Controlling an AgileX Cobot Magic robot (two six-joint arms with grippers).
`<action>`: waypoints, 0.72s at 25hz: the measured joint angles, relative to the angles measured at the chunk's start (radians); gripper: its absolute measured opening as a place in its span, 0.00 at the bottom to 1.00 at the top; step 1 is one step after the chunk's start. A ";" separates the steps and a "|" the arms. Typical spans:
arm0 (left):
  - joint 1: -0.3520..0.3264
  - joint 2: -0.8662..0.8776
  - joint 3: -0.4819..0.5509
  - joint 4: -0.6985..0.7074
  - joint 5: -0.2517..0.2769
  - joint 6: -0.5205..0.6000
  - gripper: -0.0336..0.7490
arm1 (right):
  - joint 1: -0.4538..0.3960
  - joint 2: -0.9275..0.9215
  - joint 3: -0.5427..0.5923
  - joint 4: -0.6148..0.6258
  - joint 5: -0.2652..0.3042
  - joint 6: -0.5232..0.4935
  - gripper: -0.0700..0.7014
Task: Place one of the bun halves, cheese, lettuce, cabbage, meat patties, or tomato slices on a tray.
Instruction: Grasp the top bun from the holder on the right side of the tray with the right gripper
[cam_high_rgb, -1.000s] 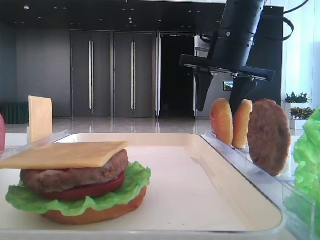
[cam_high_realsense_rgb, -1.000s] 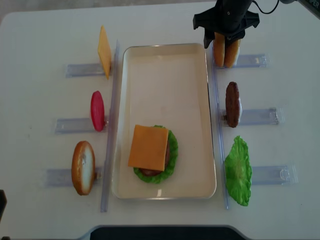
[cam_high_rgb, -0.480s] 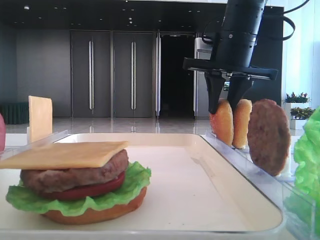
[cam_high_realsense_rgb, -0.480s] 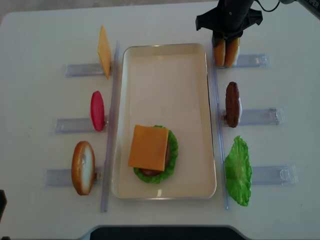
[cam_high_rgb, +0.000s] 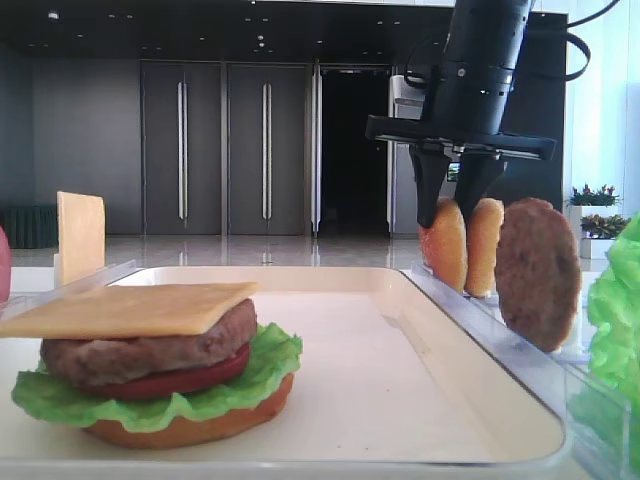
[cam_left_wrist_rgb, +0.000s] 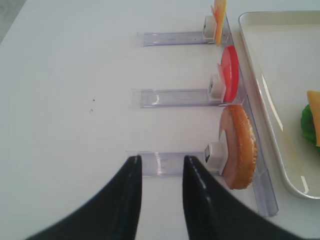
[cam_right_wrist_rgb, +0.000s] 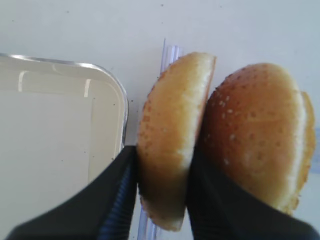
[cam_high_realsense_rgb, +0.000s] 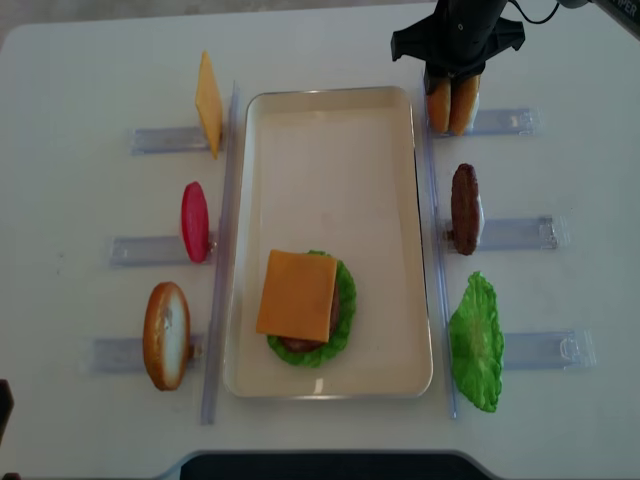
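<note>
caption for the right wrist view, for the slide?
Right gripper fingers pinch the nearer of two upright bun halves beside the tray corner.

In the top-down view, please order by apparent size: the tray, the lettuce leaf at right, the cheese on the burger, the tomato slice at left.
1. Tray
2. Cheese
3. Lettuce
4. Tomato, seen edge-on
Cheese and lettuce look nearly alike.

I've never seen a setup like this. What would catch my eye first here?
Probably the half-built burger, a yellow cheese square over patty, tomato and frilly green lettuce, at the near end of the cream rectangular tray. Next, the black right gripper at the far right corner, shut on the nearer of two golden bun halves standing upright in a clear rack.
</note>
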 joint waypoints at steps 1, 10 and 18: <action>0.000 0.000 0.000 0.000 0.000 0.000 0.32 | 0.000 0.000 0.000 0.000 0.000 0.000 0.41; 0.000 0.000 0.000 0.000 0.000 0.000 0.32 | 0.000 -0.002 0.000 0.000 0.003 0.000 0.41; 0.000 0.000 0.000 0.000 0.000 0.000 0.32 | 0.000 -0.073 0.000 0.002 0.044 -0.001 0.40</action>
